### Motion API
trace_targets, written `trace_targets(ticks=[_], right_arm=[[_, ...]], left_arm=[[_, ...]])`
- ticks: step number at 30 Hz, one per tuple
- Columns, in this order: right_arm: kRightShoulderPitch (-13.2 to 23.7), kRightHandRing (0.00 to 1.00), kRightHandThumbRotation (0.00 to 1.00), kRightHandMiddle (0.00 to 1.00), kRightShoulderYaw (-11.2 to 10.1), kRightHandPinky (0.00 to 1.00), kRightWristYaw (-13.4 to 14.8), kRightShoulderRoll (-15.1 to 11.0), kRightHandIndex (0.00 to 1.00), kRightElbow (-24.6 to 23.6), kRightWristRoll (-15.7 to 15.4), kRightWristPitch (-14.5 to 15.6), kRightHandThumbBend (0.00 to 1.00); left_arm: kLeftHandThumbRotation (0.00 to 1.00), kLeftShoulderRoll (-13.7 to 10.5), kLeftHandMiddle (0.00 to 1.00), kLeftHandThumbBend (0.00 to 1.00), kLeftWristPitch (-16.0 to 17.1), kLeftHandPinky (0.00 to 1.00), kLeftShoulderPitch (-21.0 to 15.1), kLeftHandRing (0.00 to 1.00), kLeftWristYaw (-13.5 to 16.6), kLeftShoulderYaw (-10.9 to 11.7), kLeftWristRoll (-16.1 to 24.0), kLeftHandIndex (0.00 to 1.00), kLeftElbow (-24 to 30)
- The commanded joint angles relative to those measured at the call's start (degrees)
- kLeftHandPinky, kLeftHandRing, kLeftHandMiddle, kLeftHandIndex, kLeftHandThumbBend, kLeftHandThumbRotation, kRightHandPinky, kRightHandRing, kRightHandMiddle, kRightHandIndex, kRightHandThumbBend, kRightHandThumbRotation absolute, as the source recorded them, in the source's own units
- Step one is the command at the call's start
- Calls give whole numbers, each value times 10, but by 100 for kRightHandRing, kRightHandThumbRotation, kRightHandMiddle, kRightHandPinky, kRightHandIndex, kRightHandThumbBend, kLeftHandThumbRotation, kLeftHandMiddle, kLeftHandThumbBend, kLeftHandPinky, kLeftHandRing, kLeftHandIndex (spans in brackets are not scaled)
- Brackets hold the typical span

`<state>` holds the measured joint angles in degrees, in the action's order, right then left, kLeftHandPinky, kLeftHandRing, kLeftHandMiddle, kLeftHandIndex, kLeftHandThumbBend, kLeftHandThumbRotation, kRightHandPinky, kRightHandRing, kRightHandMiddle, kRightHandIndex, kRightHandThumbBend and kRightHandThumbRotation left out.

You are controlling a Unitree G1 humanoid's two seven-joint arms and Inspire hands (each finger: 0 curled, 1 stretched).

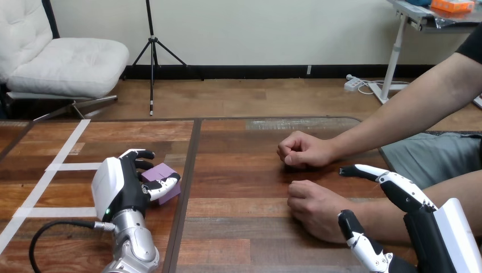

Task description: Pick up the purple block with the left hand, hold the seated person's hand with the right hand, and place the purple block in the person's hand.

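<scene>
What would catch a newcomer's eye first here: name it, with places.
The robot's left hand, low at the left, curls fingers and thumb round a small purple block on the wooden table. At the right, the person's farther fist and nearer fist rest closed on the table; the robot's right hand stands open beside the nearer one's wrist.

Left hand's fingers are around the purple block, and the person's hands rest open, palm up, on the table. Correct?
No: the head view shows the person's farther hand and nearer hand closed into fists on the table. The left hand has its fingers around the purple block.
</scene>
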<state>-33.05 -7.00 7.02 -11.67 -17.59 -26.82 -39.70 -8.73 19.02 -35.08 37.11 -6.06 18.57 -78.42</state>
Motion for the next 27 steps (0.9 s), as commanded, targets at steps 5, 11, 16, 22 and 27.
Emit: trace_targets(ticks=[5,11,16,22,27], right_arm=[[27,79,55,77,-2,84,0,-2,74,-22,1,2,42],[29,79,55,77,0,84,0,-2,74,-22,-1,5,42],[31,79,55,76,-1,83,4,-1,74,-19,-1,2,42],[30,79,55,76,-4,83,4,-3,74,-21,-3,3,42],[27,79,55,77,-5,82,4,-3,74,-22,-4,3,42]], left_arm=[[0,-2,61,69,15,52,-22,57,-6,14,-3,63,10],[0,-3,59,69,10,52,-24,55,-12,16,-3,62,9],[0,-6,58,69,4,52,-27,54,-9,11,6,62,9],[0,-10,57,70,3,53,-28,53,-11,6,14,62,9],[0,-11,57,70,4,54,-29,53,-14,6,15,62,9]])
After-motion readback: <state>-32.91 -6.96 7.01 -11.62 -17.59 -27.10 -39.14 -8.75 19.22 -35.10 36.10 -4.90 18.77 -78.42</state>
